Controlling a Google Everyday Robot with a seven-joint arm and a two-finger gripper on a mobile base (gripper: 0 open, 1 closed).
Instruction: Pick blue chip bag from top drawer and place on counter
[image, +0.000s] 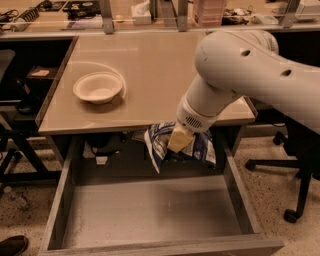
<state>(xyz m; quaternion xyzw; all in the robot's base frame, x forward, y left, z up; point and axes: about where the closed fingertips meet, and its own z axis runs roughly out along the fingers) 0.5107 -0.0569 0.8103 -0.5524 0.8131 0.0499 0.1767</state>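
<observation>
The gripper (178, 140), clamped shut on the blue chip bag (202, 149), holds it hanging above the open top drawer (150, 212), right at the front edge of the counter (160, 60), likely to clear that lip, while the thick white arm bends down from the right.

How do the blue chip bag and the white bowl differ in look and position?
The blue chip bag is dark and crinkled; the bowl is white, round and smooth. The bag hangs in the gripper above the top drawer; the bowl rests on the counter.
</observation>
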